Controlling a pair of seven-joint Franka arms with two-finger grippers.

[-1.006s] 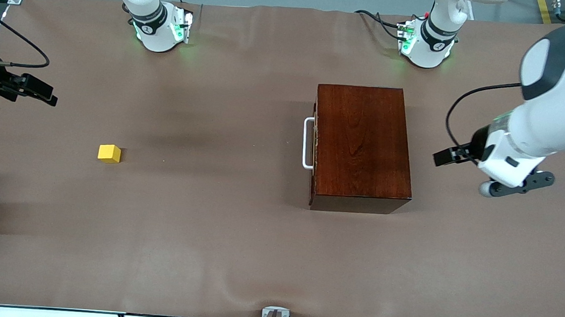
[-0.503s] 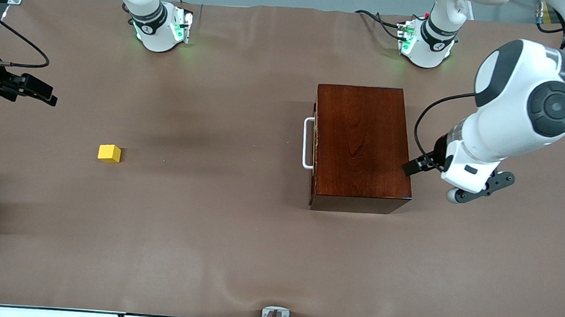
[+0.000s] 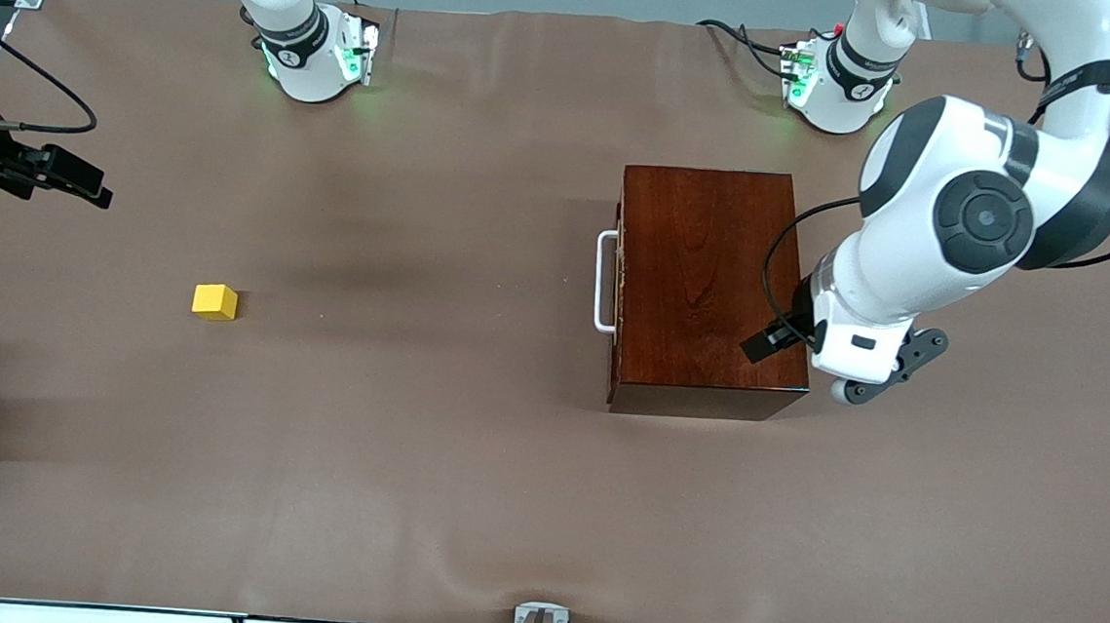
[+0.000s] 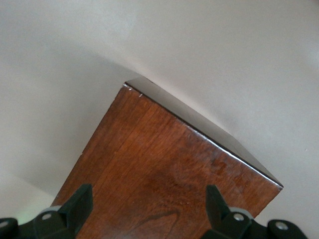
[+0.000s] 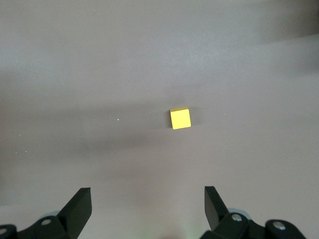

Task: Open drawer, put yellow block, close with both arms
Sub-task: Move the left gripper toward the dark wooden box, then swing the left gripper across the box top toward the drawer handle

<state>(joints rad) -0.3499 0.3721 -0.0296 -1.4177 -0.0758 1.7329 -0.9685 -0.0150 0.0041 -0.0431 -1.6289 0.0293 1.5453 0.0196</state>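
Brown covering lies smooth over the whole bench (image 3: 464, 501), with both arm bases along one edge. Jaws of the left gripper (image 4: 147, 206) stand wide open, empty, over the corner of the wooden box (image 3: 708, 283) at the left arm's end. Jaws of the right gripper (image 5: 148, 206) are open too; this arm waits above the bare bench, looking down at the yellow block (image 3: 215, 301).

Risk, as I judge it: the left gripper is over the lid, well apart from the white handle (image 3: 604, 281), so it may press the box and shift it.

The drawer is shut. The block is a small bright cube, well apart from the box, toward the right arm's end.
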